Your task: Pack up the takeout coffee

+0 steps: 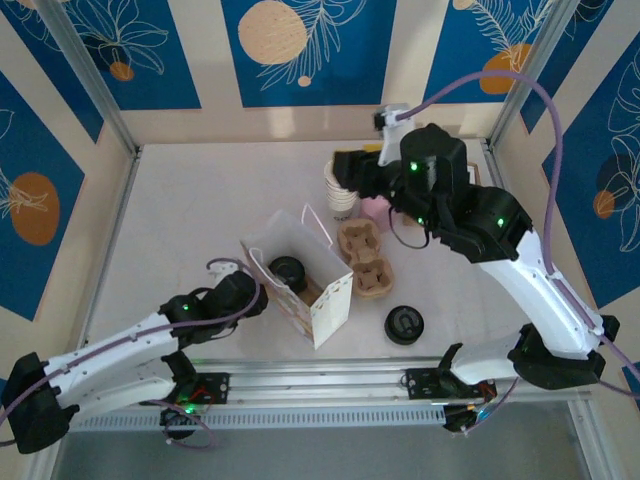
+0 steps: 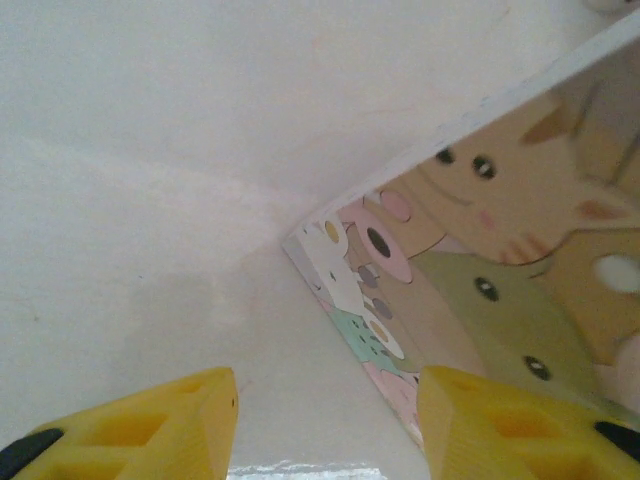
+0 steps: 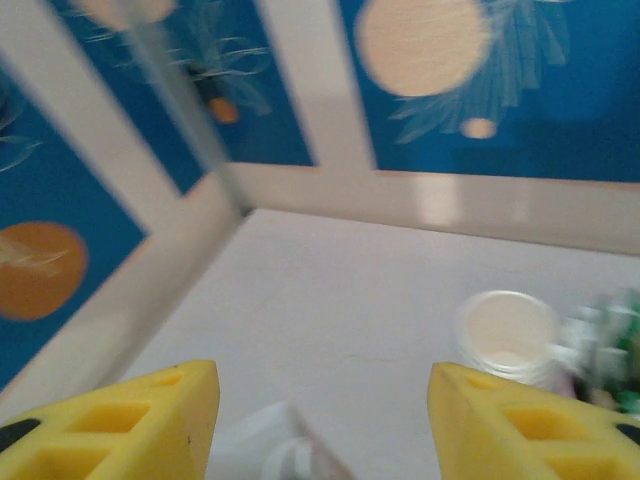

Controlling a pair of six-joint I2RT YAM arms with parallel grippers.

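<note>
Black-lidded coffee cup [image 1: 287,271] sits mid-table inside the white cartoon paper bag [image 1: 330,305], brown cardboard carrier [image 1: 364,258] alongside; left tool [image 2: 325,405] and right tool [image 3: 325,390] both gape empty.

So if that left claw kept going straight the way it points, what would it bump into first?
Most likely the paper bag: the left gripper, open, points at the lower corner of its cartoon-printed side, with only bare table between. How far off it is, I cannot judge.

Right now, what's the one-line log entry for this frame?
left end effector: open, at paper bag corner | right end effector: open, near cup stack | black-lidded cup: inside bag
</note>
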